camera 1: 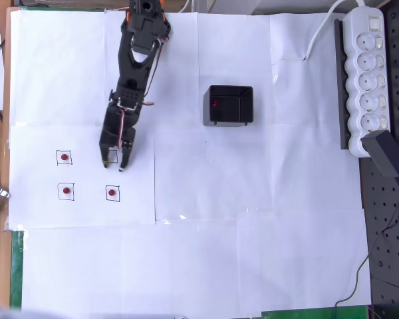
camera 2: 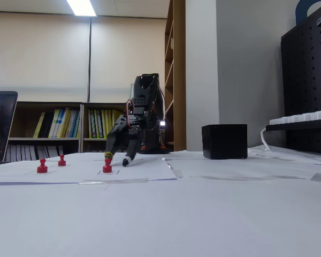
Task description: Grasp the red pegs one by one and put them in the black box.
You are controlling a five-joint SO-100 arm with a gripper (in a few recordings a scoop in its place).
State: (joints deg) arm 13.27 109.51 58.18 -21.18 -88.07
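- Overhead view: the gripper [camera 1: 113, 161] hangs at the low end of the black arm [camera 1: 136, 60], which runs down from the top edge of the white paper-covered table [camera 1: 253, 232].
- The fingertips point toward 6 o'clock and sit over one of the printed square outlines [camera 1: 110, 157], the upper right one of a block of four.
- Jaws: parted, with a clear gap between the two fingers; nothing is seen held between them. In the fixed view the gripper [camera 2: 116, 158] shows the same spread, tips down close to the table.
- Red pegs on the table, overhead view: one [camera 1: 64, 157] at 9 o'clock of the gripper, one [camera 1: 66, 191] at about 8 o'clock, and one [camera 1: 112, 193] at 6 o'clock, just below the fingertips. Each stands inside its own square outline.
- Fixed view: the three pegs stand upright at [camera 2: 42, 166], [camera 2: 61, 160] and [camera 2: 107, 166]; the last one is just beside the gripper tips, apart from them.
- The black box [camera 1: 230, 105] lies at about 2 o'clock of the gripper, well apart. A small red spot [camera 1: 215, 103] shows inside it near its left wall, apparently a fourth peg.
- Fixed view: the black box [camera 2: 224, 141] stands to the right of the arm; its inside is hidden.
- A white power strip [camera 1: 366, 73] lies along the right edge of the table.
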